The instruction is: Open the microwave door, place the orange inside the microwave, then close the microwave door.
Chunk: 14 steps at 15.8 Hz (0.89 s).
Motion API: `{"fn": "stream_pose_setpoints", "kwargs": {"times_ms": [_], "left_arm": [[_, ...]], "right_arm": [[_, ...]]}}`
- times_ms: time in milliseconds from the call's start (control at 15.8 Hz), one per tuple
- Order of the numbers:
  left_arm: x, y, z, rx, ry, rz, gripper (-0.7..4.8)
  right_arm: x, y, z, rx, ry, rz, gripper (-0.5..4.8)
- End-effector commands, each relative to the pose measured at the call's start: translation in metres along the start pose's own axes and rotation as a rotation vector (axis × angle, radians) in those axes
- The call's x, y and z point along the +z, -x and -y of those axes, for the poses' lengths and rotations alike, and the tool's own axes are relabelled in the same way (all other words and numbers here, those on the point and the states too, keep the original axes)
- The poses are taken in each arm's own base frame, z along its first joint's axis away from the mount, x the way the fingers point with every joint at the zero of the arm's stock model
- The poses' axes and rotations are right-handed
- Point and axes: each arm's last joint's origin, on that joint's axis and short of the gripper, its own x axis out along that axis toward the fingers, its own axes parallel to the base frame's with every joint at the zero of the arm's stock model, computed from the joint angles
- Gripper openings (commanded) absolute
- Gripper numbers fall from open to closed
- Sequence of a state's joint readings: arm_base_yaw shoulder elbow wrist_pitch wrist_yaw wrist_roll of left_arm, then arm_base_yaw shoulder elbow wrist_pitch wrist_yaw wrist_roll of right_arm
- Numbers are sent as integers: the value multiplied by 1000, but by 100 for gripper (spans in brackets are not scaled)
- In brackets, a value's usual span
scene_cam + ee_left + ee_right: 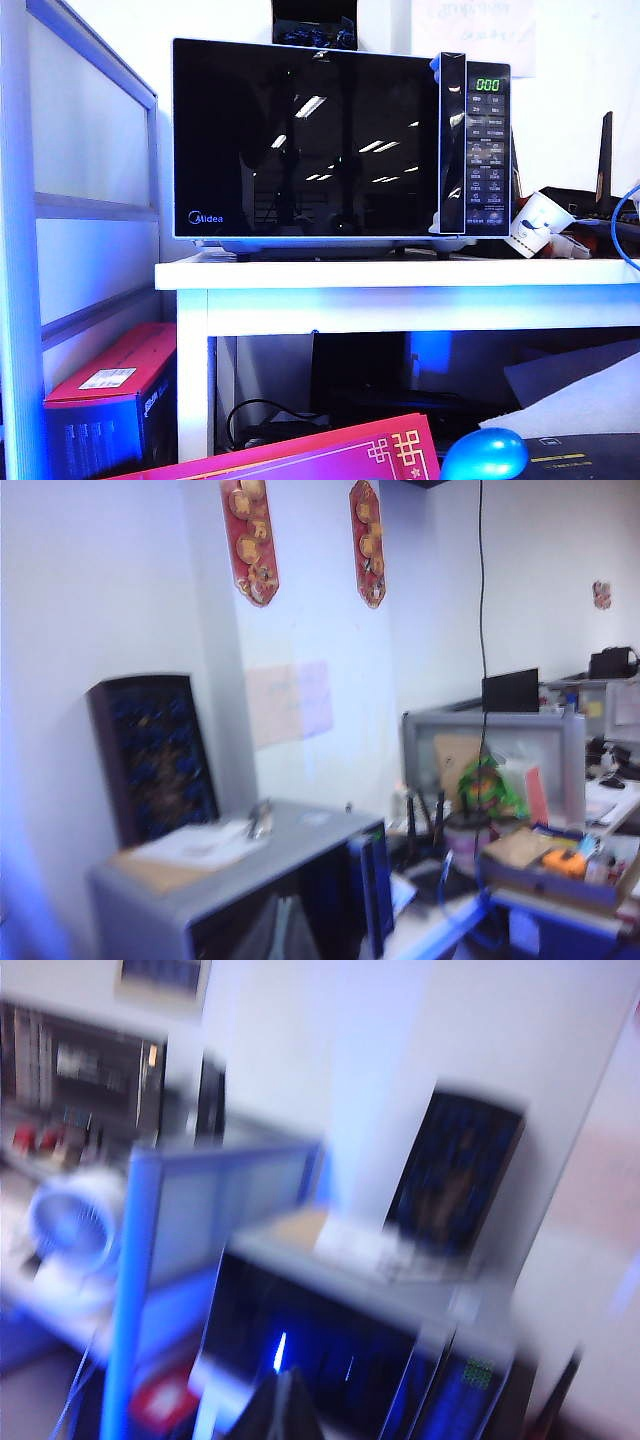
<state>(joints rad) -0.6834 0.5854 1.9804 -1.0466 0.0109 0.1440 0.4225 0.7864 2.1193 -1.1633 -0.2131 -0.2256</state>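
From my station the microwave (340, 145) filled most of the exterior view, standing on the white table (400, 275) with its green display lit above the button panel. The microwave door (305, 140) sat flush and closed, its black glass mirroring ceiling lights. I could not find the orange in any view, so I could not say where it was. Below the table stood a red box (110, 400), and near the bottom edge lay a glossy blue rounded object (485, 455). Neither arm showed in the exterior view. The left wrist view looked down over the microwave's grey top (250, 865), with papers on it and a dark speaker-like panel (150, 755) behind; the left gripper (280, 930) showed only as a dim shape, fingers drawn together on nothing. The right wrist view was badly blurred; the right gripper (280, 1410) was a dark wedge, pinched closed and empty.
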Motion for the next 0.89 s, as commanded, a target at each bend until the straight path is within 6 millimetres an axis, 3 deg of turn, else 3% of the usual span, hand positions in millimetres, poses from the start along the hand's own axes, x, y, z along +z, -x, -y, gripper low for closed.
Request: {"fn": "stream_pose_setpoints", "kwargs": {"times_ms": [63, 190, 253, 443, 506, 633, 696, 759, 886], "left_arm": [[-17, 13, 2, 14, 2, -156, -6], [-35, 3, 4, -7, 2, -303, -6], [-52, -15, 7, -29, 6, -399, -6], [-93, -60, 15, -155, 43, -513, -6], [-125, -85, 21, -197, 106, -555, -6], [-184, -115, 31, -243, 177, -602, -6], [-212, -124, 35, -241, 184, -614, -6], [-258, -136, 42, -242, 185, -637, -6], [-307, -142, 49, -242, 184, -626, -6]], "right_arm": [[-36, -19, -4, 23, -38, -94, -2], [-73, -38, -9, 45, -65, -79, -2], [-105, -49, -14, 44, -82, -38, -2], [-168, -63, -25, 3, -125, 30, -2], [-208, -71, -31, -45, -150, 43, -2], [-258, -77, -41, -34, -157, 10, -2], [-274, -79, -45, -31, -163, -24, -2], [-302, -82, -50, -12, -181, -93, -2], [-325, -87, -54, -8, -206, -163, -2]]}}
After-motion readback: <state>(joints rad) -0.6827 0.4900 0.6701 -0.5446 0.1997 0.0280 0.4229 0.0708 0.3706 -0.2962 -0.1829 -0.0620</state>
